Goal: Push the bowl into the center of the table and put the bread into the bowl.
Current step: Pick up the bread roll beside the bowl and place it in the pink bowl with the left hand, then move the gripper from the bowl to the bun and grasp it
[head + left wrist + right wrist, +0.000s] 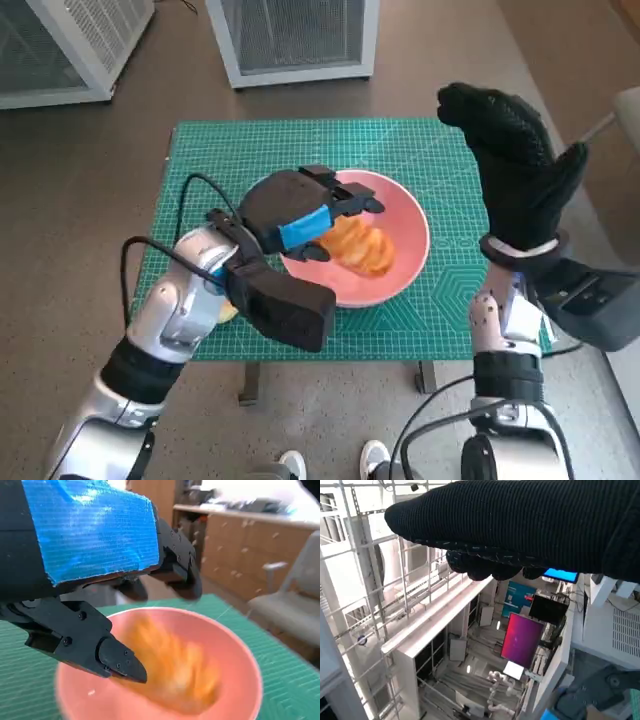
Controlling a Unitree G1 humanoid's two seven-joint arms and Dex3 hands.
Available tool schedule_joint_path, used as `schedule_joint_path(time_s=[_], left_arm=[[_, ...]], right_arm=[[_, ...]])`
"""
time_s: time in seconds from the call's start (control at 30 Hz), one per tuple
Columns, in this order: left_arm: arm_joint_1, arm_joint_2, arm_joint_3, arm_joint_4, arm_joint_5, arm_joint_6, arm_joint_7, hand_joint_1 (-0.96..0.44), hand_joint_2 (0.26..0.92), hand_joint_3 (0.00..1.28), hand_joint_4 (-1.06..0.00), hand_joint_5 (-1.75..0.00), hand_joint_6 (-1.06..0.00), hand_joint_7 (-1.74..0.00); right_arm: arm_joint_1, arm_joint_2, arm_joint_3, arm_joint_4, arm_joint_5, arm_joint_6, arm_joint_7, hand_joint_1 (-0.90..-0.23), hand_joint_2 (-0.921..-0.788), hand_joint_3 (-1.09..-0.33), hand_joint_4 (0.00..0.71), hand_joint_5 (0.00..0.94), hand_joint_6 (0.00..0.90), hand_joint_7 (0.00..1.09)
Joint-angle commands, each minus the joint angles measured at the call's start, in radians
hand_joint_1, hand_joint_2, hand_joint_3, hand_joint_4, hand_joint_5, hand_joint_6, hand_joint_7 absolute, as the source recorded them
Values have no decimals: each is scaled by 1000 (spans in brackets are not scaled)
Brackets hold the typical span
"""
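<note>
Head view: the shallow pink plastic bowl rests near the centre of the green cutting-mat table top, and the golden-brown bread roll lies inside it. The blue-taped black left hand hangs over the bowl's left half, fingers spread above and beside the bread; whether a fingertip touches the loaf cannot be told, but nothing appears clamped, so the hand reads as released. The left wrist view shows the same arrangement: black fingers apart, the bread a blurred orange mass beneath them in the bowl. The black knitted-glove right hand is raised above the table's right edge, well apart from the bowl, fingers extended and holding nothing; its wrist camera shows the glove, the room, and part of the left hand and the green mat.

Judgement: placement looks done. The withdrawal is best made straight upward, fingers kept wide, so that neither bread nor rim is dragged.
</note>
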Motion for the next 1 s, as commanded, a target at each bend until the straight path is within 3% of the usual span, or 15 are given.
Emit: schedule_joint_path(time_s=[0.03,0.43,0.73,1.0], left_arm=[[31,19,25,-90,10,49,-39,-436,834,28,-23,-11,-113,-143],[130,83,157,-269,-73,36,-43,-482,832,11,-13,-5,-113,-121],[250,191,334,-481,-121,109,-118,-465,821,2,-32,-9,-170,-130],[355,273,404,-552,-71,156,-149,-410,753,0,-64,-17,-203,-142]], right_arm=[[34,1,10,-6,-19,10,-12,-511,-921,-487,283,5,91,513],[44,2,24,-18,-16,23,-14,-499,-921,-490,286,5,77,506],[54,-1,25,-43,-5,41,-9,-498,-921,-489,289,5,77,506],[55,-1,28,-48,-5,46,-8,-503,-921,-488,290,4,77,505]])
